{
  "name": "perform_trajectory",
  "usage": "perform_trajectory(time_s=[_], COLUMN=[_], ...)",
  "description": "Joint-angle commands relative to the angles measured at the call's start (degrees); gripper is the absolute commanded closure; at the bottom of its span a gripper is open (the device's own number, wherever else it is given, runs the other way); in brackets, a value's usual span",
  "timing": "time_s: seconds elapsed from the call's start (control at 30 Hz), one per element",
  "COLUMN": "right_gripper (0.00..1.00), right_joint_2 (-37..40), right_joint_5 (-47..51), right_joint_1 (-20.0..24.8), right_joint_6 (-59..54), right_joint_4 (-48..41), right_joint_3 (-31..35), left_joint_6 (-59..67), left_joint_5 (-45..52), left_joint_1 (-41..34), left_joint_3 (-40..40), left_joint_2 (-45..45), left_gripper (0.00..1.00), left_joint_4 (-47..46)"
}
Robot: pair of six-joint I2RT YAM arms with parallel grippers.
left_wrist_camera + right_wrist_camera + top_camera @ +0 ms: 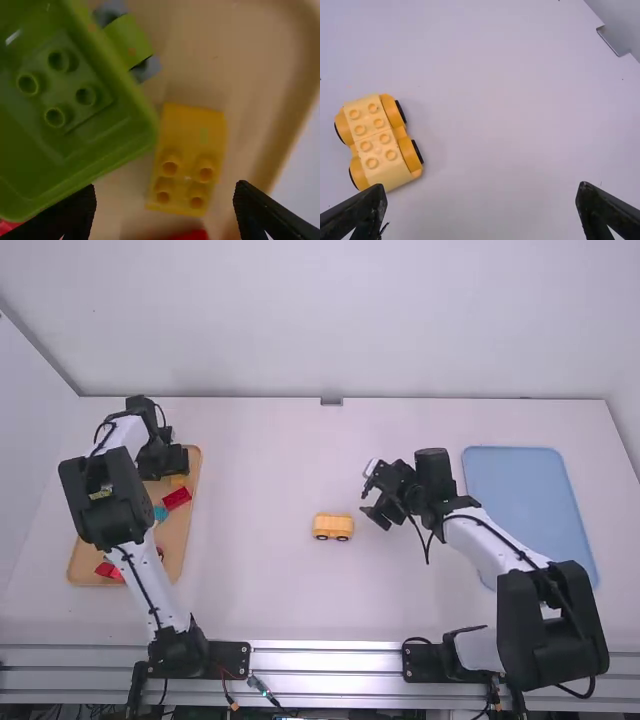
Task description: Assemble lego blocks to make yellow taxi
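Got L gripper wide over sloped yellow plastic brick, prob. to top 4-wheeled yellow plastic base; w/ R gripper wide nearby, poss. for bracing.

We have the yellow car near the middle of the table, upright on black wheels, length running nine to three o'clock. Pale yellow blocks sit on the darker yellow base, bare studs up. We log a loose yellow block toward ten o'clock from it, in the tray, four studs up, other end smooth.
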State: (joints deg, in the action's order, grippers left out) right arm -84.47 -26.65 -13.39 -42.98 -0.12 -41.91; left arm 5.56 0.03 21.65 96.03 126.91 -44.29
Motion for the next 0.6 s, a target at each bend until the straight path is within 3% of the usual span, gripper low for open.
perform_trajectory(time_s=[0.0, 0.27, 0.57], right_gripper=[0.01, 0.01, 0.01], right_joint_2=[1.0, 1.0, 1.0], right_joint_5=[-0.5, -0.5, -0.5], right_joint_1=[-0.1, -0.2, -0.2], right_joint_6=[0.5, 2.5, 2.5], right_joint_4=[0.2, 1.5, 1.4], right_joint_3=[-0.2, -0.2, -0.2], left_joint_6=[1.6, 1.6, 1.6], left_joint_5=[2.4, 0.7, 0.5], left_joint_1=[0.9, 0.0, -0.3], left_joint_3=[-1.6, -3.8, -5.6], left_joint_2=[0.4, 0.4, 0.4], left_gripper=[0.28, 0.36, 0.59], left_joint_4=[0.3, 4.2, 5.9])
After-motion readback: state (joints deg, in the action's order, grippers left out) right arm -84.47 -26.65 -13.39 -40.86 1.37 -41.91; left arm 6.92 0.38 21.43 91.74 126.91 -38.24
